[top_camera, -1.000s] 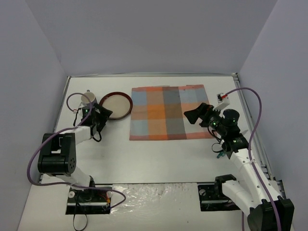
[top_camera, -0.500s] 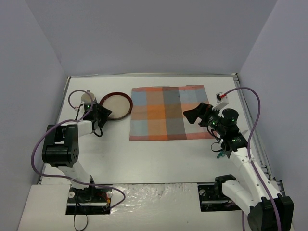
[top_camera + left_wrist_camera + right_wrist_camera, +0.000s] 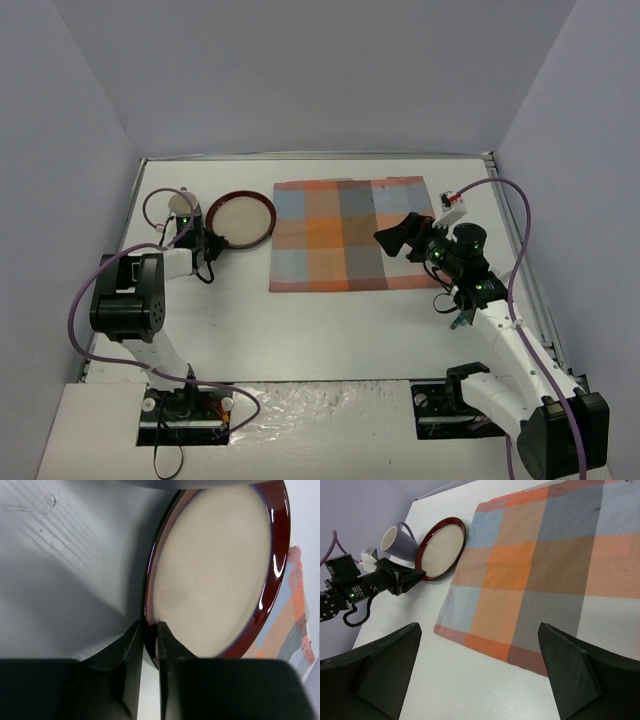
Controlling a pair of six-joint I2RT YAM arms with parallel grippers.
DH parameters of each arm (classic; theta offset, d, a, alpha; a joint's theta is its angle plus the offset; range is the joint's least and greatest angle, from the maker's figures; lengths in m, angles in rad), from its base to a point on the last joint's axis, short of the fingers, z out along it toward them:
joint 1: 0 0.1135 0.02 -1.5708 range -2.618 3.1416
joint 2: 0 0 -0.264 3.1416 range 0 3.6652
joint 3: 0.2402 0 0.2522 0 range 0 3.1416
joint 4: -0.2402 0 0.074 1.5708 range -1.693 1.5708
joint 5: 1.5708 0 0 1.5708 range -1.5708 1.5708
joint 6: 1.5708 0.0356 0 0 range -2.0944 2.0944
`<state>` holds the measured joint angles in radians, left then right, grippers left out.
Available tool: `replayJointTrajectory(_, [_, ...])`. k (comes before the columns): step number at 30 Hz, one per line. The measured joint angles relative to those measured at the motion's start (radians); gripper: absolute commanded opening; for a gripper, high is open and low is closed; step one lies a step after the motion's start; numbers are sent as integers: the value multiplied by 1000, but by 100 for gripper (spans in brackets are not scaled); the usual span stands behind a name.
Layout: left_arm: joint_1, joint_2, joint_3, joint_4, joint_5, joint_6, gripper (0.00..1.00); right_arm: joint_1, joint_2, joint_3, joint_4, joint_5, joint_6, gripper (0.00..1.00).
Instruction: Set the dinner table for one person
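1. Large flat white rectangular tabletop (image 3: 330,330) with thin metal edge rails: lies beneath both arms and carries every item.
2. Left gripper (image 3: 217,238): low over the tabletop's far-left area. Its jaws are nearly together, clamped on the near-left rim of the round red-rimmed beige plate (image 3: 243,218).
3. Left wrist view: one finger (image 3: 131,640) sits outside the rim on the tabletop side, the other inside on the beige face.
4. Plate rests on the tabletop, its right edge just beside the orange-and-blue plaid cloth mat (image 3: 345,235); contact cannot be told.
5. Pale lavender mug (image 3: 183,205): upright, just left of the plate.
6. Right gripper (image 3: 392,235): jaws wide apart, holding nothing, raised above the mat's right part, clear of the tabletop.
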<state>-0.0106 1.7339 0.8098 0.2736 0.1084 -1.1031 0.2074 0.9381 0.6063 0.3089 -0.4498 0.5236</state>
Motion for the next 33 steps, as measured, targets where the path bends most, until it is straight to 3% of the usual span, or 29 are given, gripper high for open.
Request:
replayJointTrajectory(8, [5,-4,-4,2,2,-27,0,96,52,1,42,37,27,100])
replayJointTrajectory(15, [52,-129,-65,-92,22,-18,0,289,182,41,74,138,61,99])
replayJointTrajectory(26, [85,-409,-174,-291,35,5,0,562,556,282,157,275,220,97])
replayJointTrajectory(33, [93,-511,-278,-303,82,-47,0,643,783,396,204,290,322,95])
